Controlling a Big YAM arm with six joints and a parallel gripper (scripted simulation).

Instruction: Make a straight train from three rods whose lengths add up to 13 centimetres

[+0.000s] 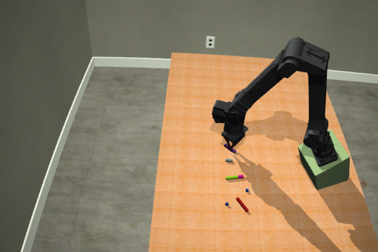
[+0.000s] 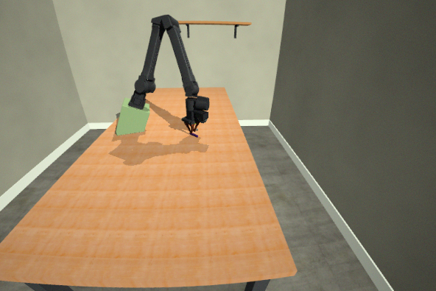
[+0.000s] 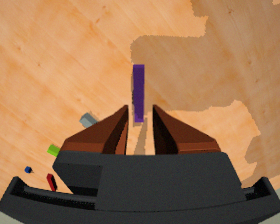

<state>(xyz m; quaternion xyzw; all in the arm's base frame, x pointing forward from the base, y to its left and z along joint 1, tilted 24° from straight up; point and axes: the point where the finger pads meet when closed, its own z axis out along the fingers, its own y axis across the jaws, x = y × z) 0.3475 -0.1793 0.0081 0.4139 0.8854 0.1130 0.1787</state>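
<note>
My gripper (image 1: 230, 147) (image 2: 192, 132) (image 3: 140, 110) is partly open and empty, pointing down over the purple rod. The purple rod (image 1: 225, 146) (image 2: 195, 135) (image 3: 138, 90) lies on the table, slanted in the top view; in the wrist view it runs lengthwise, its near end in line with the gap between the fingertips. The lime rod (image 1: 232, 177) (image 3: 53, 150) and the magenta rod (image 1: 241, 176) lie end to end in a nearly straight line, with no visible gap. Magenta is hidden in the wrist view.
A grey rod (image 1: 228, 160) (image 3: 88, 120) lies between the purple rod and the lime-magenta pair. Beyond the pair lie a blue rod (image 1: 247, 190), another blue rod (image 1: 226, 204) and a slanted red rod (image 1: 242, 204) (image 3: 51, 182). The arm's green base block (image 1: 332, 177) (image 2: 132, 120) stands at the table's side.
</note>
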